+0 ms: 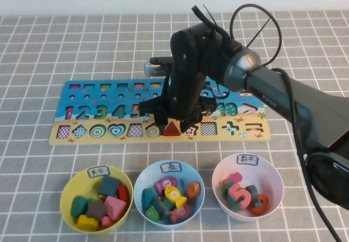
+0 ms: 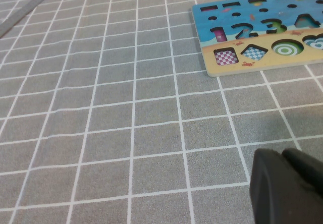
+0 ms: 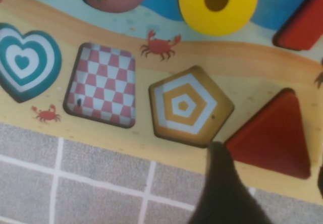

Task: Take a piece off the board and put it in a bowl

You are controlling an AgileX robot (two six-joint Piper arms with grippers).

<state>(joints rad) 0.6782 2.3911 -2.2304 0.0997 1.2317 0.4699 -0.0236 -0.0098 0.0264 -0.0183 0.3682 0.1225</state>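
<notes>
Piece (image 1: 172,128): red triangle, seated in its slot on the tan strip of the board (image 1: 240,135), centre of the high frame, just below the arm's wrist. In the right wrist view it (image 3: 272,135) sits at lower right, beside the empty pentagon cut-out (image 3: 187,105), with the checked cut-out (image 3: 103,85) and heart cut-out (image 3: 22,61) further left.

Right gripper (image 1: 173,119): down over the board right at the piece. One dark finger (image 3: 222,193) shows at bottom centre of its wrist view, tip at the board edge just beside the triangle's corner. The second finger is barely in frame at the right edge, so the jaws look spread to either side of the piece; not gripping it.

Left gripper (image 2: 290,188): dark lump at lower right of its wrist view, over bare mat, well apart from the board end (image 2: 212,65) at upper right. It is closed.

Yellow bowl (image 1: 69,185): lower left of the high frame, holding several blocks. Blue bowl (image 1: 142,179) is lower centre, white bowl (image 1: 272,176) lower right.
</notes>
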